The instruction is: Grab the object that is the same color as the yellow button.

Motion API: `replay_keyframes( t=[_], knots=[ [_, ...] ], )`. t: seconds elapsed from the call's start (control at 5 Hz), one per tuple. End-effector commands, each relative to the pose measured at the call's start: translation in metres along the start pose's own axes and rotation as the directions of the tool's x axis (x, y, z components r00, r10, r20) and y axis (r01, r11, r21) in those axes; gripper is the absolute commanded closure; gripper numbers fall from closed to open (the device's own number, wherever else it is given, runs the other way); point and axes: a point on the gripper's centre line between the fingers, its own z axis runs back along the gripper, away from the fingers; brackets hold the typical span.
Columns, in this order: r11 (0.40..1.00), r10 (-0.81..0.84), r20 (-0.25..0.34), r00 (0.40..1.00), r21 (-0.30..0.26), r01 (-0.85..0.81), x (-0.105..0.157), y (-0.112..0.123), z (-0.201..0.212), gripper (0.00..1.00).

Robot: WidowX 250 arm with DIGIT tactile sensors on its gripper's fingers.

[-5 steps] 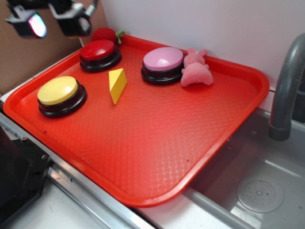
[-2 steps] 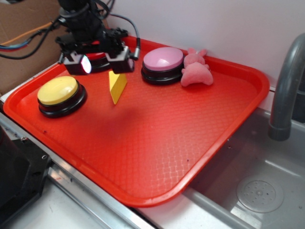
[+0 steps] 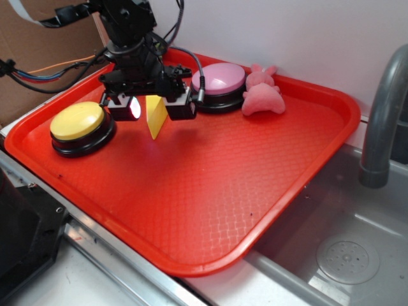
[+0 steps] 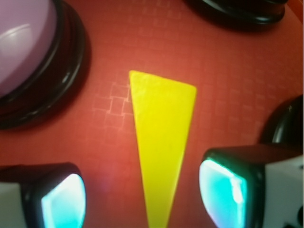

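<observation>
Claw [image 3: 153, 107] open, straddling the wedge [image 3: 155, 115], one finger either side, neither touching it per wrist view [image 4: 161, 142]. Looks lined up so the fingers close on the wedge's flat faces. Wedge sits on the red tray [image 3: 210, 191], between the yellow button [image 3: 78, 121] and the pink button [image 3: 220, 80], apart from both. Versus 0.4 s ago: claw has dropped lower and shifted right/forward, from above the red button to over the wedge. Wedge itself hasn't moved. Grasp not yet made.
</observation>
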Motion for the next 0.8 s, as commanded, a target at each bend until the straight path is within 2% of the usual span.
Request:
replay_keyframes(
  t=[0.0,0.4,0.6],
  knots=[
    [0.998,-0.032,0.059,0.998,-0.059,0.035,0.008,-0.006,0.000,1.00],
    [0.998,0.014,0.054,0.998,-0.061,-0.011,0.010,-0.008,-0.006,1.00],
    [0.997,-0.048,0.045,0.998,-0.062,0.051,0.006,-0.007,0.027,1.00]
  ],
)
